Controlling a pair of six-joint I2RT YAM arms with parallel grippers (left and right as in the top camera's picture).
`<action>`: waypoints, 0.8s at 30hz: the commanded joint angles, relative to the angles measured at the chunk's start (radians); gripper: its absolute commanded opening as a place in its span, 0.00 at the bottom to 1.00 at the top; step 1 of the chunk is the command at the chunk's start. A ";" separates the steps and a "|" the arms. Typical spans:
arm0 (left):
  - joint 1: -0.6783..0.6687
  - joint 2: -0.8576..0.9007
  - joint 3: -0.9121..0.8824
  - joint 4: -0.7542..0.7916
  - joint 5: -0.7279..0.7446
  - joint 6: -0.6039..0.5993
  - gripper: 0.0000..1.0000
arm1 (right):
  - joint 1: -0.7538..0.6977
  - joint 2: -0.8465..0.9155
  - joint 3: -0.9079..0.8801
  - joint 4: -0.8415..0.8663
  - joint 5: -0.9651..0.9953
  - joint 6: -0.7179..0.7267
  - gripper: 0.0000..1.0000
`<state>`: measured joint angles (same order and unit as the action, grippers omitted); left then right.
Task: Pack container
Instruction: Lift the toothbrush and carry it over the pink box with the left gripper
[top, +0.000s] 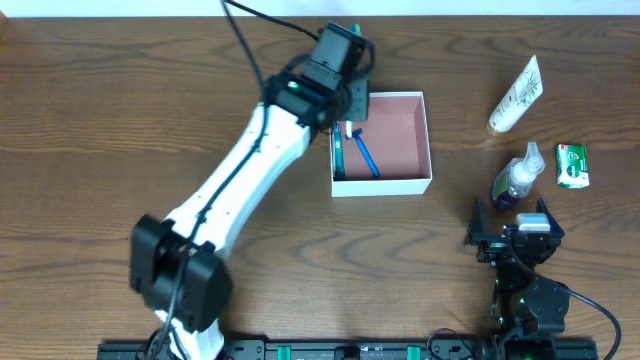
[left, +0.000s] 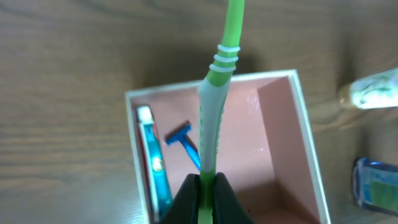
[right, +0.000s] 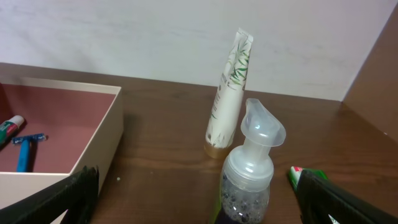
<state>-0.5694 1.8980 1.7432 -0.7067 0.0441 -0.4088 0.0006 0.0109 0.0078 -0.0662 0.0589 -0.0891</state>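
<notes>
The left jaws are clenched on the handle of a green toothbrush (left: 214, 106), which points out ahead of them over the container (left: 280, 137) just below, where a blue razor (left: 185, 140) and a teal tube (left: 152, 165) lie. The right jaws stand released and spread wide, with a foam bottle (right: 249, 174) just ahead between them and the container off to their left on the surface.

Looks like a robotics lab — wood-grain table (top: 90, 130), bare white wall (right: 124, 31).

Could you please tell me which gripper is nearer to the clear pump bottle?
Right. The right gripper sits open just short of the pump bottle; the left gripper is far off over the container, shut on a toothbrush.
</notes>
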 joint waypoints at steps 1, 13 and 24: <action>-0.027 0.065 -0.005 -0.006 -0.029 -0.080 0.06 | 0.007 -0.006 -0.002 -0.004 -0.004 -0.013 0.99; -0.049 0.125 -0.011 -0.097 -0.007 -0.094 0.06 | 0.007 -0.006 -0.002 -0.004 -0.004 -0.013 0.99; -0.049 0.125 -0.027 -0.175 -0.002 -0.090 0.06 | 0.007 -0.006 -0.002 -0.004 -0.004 -0.013 0.99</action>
<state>-0.6201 2.0274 1.7245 -0.8768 0.0456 -0.4976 0.0006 0.0109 0.0078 -0.0662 0.0589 -0.0895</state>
